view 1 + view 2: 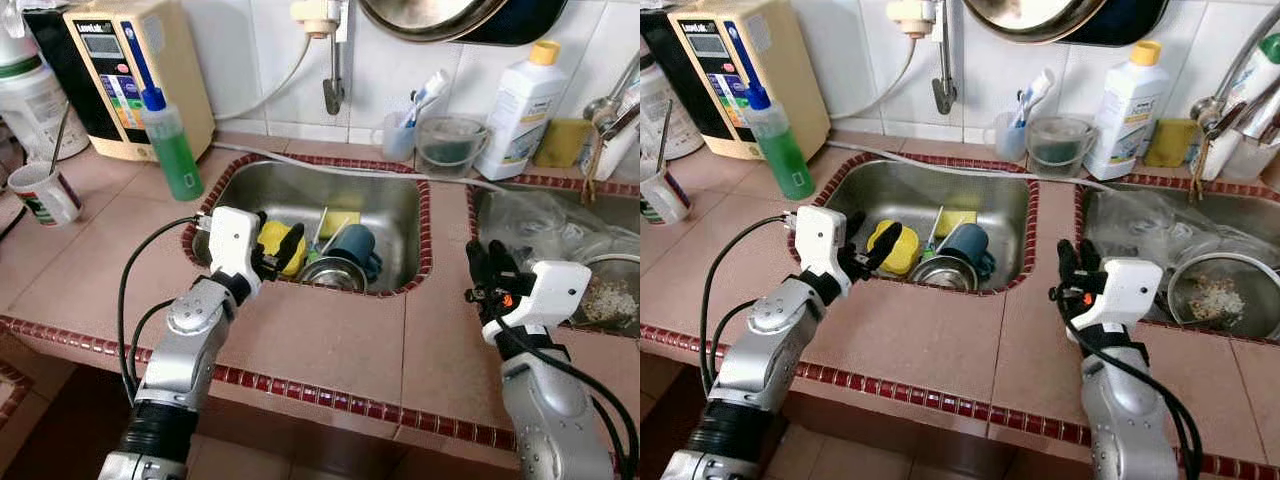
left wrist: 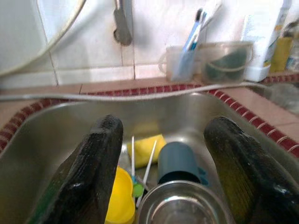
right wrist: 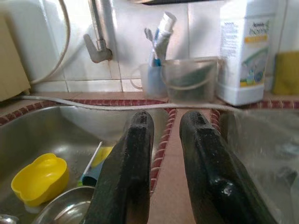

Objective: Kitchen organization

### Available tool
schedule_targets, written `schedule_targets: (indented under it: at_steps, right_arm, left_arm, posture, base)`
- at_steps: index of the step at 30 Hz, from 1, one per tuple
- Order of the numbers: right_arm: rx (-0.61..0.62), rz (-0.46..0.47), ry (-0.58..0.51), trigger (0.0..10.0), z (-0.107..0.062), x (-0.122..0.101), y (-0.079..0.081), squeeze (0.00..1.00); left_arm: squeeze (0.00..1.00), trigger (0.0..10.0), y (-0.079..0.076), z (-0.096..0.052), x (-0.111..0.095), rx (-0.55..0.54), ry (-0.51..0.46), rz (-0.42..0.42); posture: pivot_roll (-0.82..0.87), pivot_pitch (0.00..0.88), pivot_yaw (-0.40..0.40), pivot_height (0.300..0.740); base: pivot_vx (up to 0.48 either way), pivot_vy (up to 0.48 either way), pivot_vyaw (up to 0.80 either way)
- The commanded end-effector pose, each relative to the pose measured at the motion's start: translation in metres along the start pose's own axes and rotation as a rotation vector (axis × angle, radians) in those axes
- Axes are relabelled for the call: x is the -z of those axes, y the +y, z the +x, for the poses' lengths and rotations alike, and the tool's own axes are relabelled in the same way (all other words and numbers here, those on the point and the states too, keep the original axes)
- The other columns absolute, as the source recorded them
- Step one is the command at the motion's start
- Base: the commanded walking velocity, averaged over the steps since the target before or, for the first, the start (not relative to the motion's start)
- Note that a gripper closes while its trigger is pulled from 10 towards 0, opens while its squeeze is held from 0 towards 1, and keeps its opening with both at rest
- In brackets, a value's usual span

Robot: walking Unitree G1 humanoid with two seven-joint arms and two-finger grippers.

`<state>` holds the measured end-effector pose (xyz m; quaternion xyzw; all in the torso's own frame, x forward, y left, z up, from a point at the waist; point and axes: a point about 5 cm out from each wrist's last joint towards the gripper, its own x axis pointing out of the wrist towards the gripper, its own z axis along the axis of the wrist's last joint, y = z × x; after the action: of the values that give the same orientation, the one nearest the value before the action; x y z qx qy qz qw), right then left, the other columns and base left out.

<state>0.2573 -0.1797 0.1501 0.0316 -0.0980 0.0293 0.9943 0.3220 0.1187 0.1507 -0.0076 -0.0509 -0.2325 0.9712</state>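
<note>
My left gripper [image 1: 281, 250] hovers open over the front left corner of the steel sink [image 1: 392, 192], just above a yellow cup [image 1: 272, 236]. Through its spread fingers [image 2: 96, 163] I see the yellow cup [image 2: 120, 198], a dark blue mug [image 2: 176, 162] lying on its side, a steel bowl [image 2: 180, 205], a yellow sponge [image 2: 148, 143] and white sticks. My right gripper [image 1: 491, 262] is shut and empty, held above the tiled counter [image 1: 440, 340] between the two basins. Its fingers [image 3: 133, 158] point toward the back wall.
A green soap bottle [image 1: 172, 142], a beige water machine [image 1: 135, 70] and a white mug [image 1: 44, 193] stand at left. A toothbrush cup [image 1: 400, 134], a clear jug [image 1: 450, 146] and a white bottle [image 1: 520, 108] line the back. The right basin [image 1: 600, 285] holds plastic and a strainer.
</note>
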Motion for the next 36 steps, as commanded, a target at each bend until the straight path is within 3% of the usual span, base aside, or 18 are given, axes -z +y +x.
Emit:
schedule_targets:
  at_steps: [1,20,23,36]
  right_arm:
    - [-0.013,-0.04,-0.03,10.0,-0.002,-0.006,0.003,0.0]
    - [-0.022,-0.073,-0.026,10.0,-0.006,-0.002,0.006,0.0]
    - [-0.03,-0.071,-0.014,10.0,-0.007,0.0,0.007,0.0]
    - [-0.039,-0.069,0.007,10.0,-0.01,0.005,0.008,0.0]
  left_arm:
    - [0.0,10.0,-0.004,-0.005,-0.001,0.023,-0.023,0.03]
    - [0.0,10.0,-0.007,-0.021,-0.006,0.06,-0.071,0.014]
    - [0.0,10.0,-0.005,-0.021,-0.003,0.048,-0.032,-0.012]
    - [0.0,10.0,-0.001,-0.023,-0.001,0.046,0.004,0.009]
  posture:
    - [-0.27,0.035,0.075,0.74]
    - [-0.26,0.041,0.061,0.74]
    - [-0.25,0.049,0.061,0.74]
    - [-0.24,0.052,0.06,0.74]
  base:
    - [0.0,0.0,0.0]
    - [0.0,0.0,0.0]
    - [0.0,0.0,0.0]
    - [0.0,0.0,0.0]
